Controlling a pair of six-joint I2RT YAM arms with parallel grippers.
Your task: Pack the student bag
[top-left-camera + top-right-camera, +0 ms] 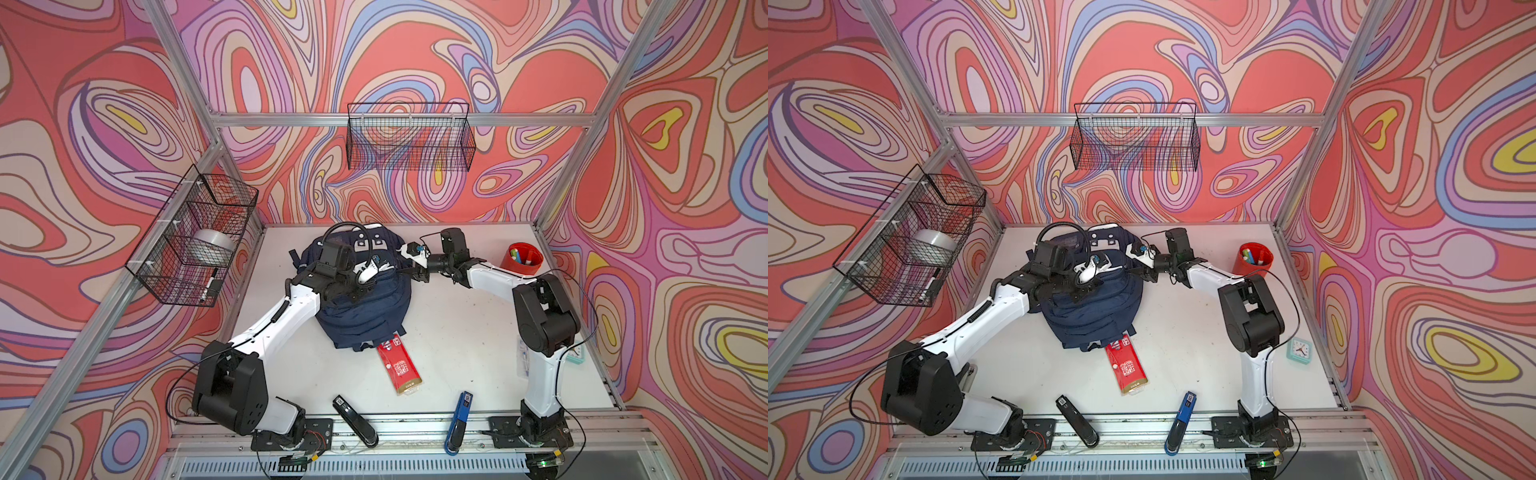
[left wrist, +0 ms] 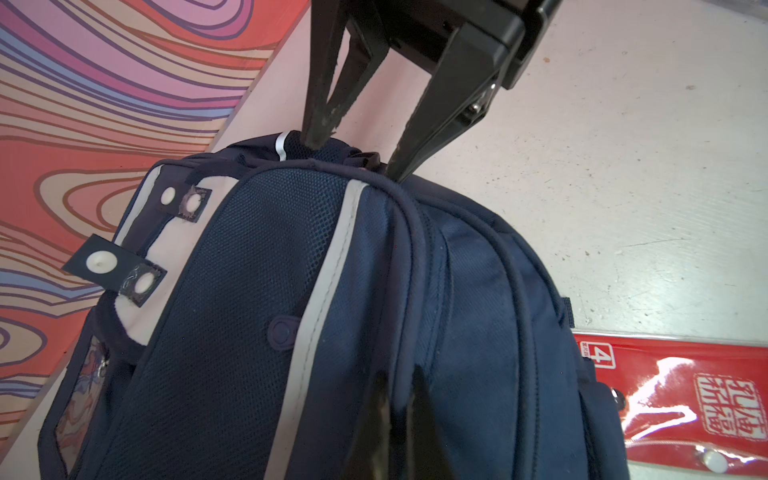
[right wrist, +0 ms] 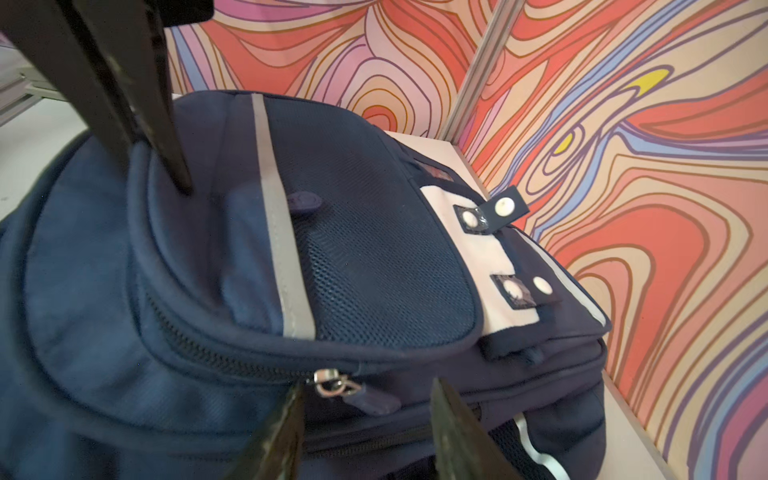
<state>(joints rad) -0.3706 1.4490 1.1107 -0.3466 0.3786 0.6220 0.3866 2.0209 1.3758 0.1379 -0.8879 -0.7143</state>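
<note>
Left gripper (image 2: 399,374) is shut on a piped seam of the student bag (image 1: 365,320) and pinches the fabric on its upper side. Right gripper (image 3: 368,386) has its jaws moderately apart and holds nothing; a zipper pull (image 3: 332,384) lies just before its tips. The bag lies on the white table (image 1: 457,332), between the two arms.

Its zippers look closed in the wrist views, and nothing can be seen inside. So I judge that the packing is hardly begun, and that opening a compartment is the step in hand.

A red packet (image 1: 399,365) touches the bag's near edge, maybe partly under it. Farther on that side, well apart from the bag, lie a black stapler (image 1: 355,422) and a blue stapler (image 1: 459,419). To the bag's right stands a red cup (image 1: 521,259) with pens, and farther right a small clock (image 1: 1300,351).
</note>
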